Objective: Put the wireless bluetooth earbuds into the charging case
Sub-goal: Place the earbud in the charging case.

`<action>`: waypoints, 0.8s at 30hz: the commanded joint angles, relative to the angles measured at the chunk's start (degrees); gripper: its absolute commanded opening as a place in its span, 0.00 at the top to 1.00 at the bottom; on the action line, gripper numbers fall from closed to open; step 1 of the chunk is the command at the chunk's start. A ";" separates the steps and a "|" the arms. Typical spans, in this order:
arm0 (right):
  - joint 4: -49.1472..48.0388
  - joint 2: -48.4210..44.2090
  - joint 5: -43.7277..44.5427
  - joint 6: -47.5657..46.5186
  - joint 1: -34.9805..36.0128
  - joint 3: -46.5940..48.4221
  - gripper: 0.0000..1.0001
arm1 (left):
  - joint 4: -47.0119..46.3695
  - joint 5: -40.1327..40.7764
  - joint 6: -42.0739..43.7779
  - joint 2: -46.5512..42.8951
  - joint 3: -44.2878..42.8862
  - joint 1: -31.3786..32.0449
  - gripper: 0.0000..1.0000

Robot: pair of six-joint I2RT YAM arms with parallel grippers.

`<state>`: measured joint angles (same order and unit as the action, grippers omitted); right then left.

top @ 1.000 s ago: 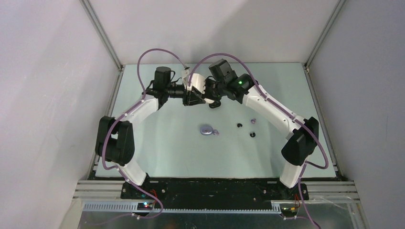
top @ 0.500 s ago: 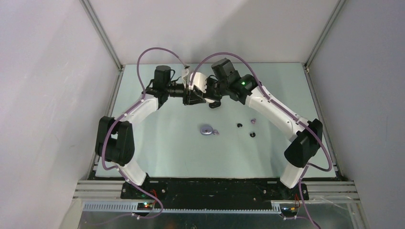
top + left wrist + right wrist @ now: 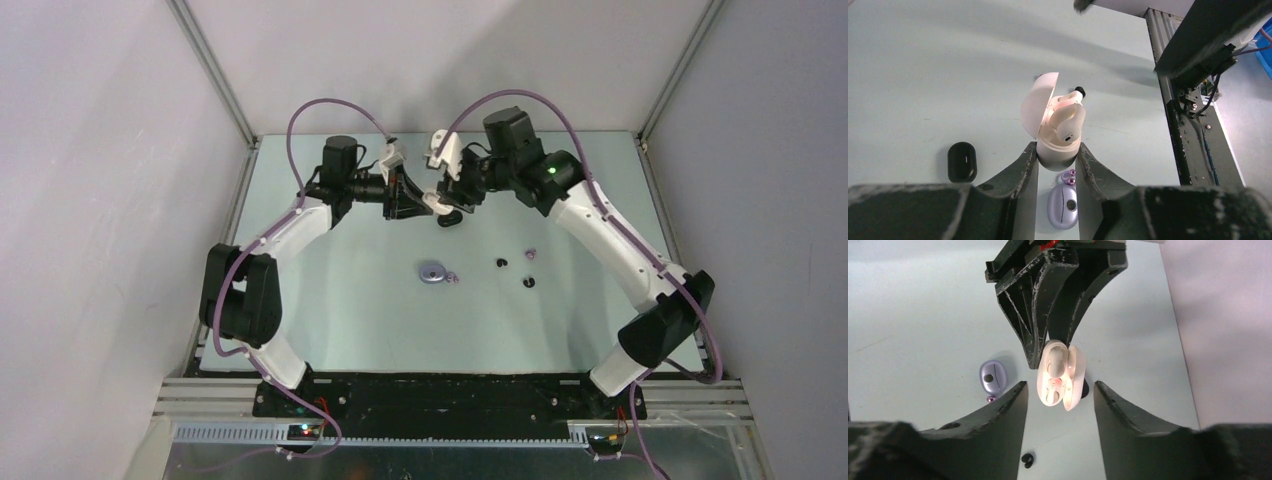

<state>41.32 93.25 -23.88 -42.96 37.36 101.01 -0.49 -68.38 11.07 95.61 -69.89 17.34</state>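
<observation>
My left gripper [image 3: 1058,156] is shut on the base of a white charging case [image 3: 1058,150], held above the table with its lid [image 3: 1039,105] open. A white earbud [image 3: 1068,118] sits in the case. My right gripper [image 3: 1060,392] stands open just short of the case [image 3: 1060,376], touching nothing. In the top view the two grippers face each other at the back of the table, left [image 3: 412,203] and right [image 3: 447,183]. Loose on the table lie two black earbuds [image 3: 502,263] [image 3: 529,282] and two lavender earbuds [image 3: 530,253] [image 3: 453,278].
A closed lavender case [image 3: 432,272] lies mid-table, with one lavender earbud touching it. A closed black case [image 3: 962,161] lies on the table under the grippers. Enclosure walls and metal frame rails [image 3: 660,195] border the table.
My right gripper has opened and drawn back up and to the right, away from the white case. The left gripper has kept its hold and stayed in place.
</observation>
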 commanded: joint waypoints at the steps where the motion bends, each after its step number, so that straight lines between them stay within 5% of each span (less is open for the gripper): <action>1: -4.18 -5.59 -7.05 6.45 -3.95 -2.59 0.37 | -2.16 -3.38 4.43 -1.73 -0.43 -0.33 1.00; 12: -4.49 -4.01 -7.63 2.85 -2.07 -6.10 0.29 | 18.58 -3.05 25.75 -3.65 -4.13 -0.33 1.00; 24: -4.23 -0.08 -7.17 -0.61 0.04 -5.89 0.33 | 28.94 -1.15 37.57 -4.60 -6.65 -0.12 1.00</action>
<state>38.72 92.31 -31.35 -42.26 36.84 94.72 23.68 -69.28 42.11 93.82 -74.06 17.23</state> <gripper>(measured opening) 0.681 0.317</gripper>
